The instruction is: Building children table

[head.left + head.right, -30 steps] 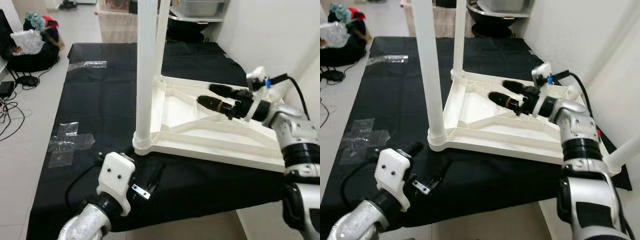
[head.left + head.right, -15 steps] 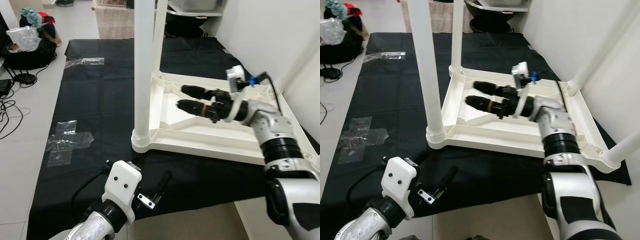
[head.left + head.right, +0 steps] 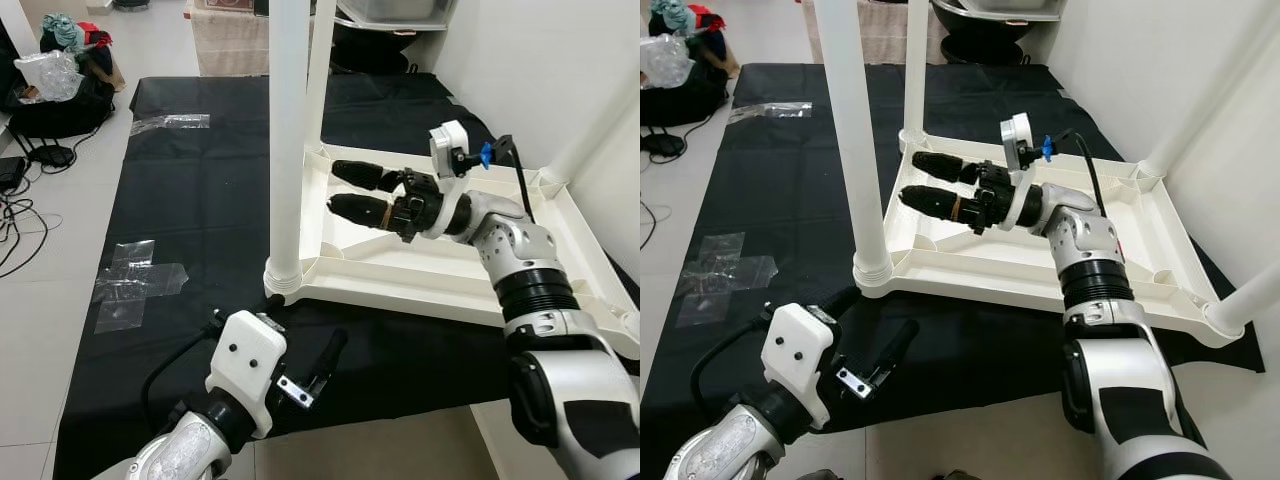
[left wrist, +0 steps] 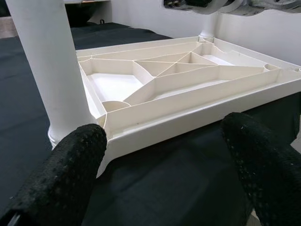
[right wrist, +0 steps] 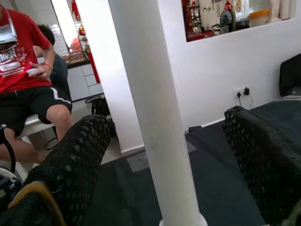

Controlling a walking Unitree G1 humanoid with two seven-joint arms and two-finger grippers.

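The white children's table (image 3: pixel 400 293) lies upside down on a black cloth (image 3: pixel 200 200), its ribbed underside facing up. A thick white leg (image 3: pixel 290 140) stands upright at its near left corner, and a second leg (image 3: pixel 322 70) stands behind it. My right gripper (image 3: pixel 334 188) hovers open over the underside, with its fingers pointing at the near left leg (image 5: pixel 155 108) and a short gap left to it. My left gripper (image 3: pixel 883 309) is open and low over the cloth, just before the table's front rim (image 4: pixel 188 113) and beside the leg's base (image 4: pixel 47 61).
Two more legs (image 3: pixel 1250 300) rise at the table's right corners by a white wall. Clear tape patches (image 3: pixel 135 285) stick to the cloth. Bags and cables (image 3: pixel 60 80) lie on the floor far left. A seated person (image 5: pixel 28 70) in a red shirt is beyond the table.
My right gripper has travelled left across the table's underside toward the near left leg, staying open. The left gripper has held its place near the front rim. The camera has shifted slightly.
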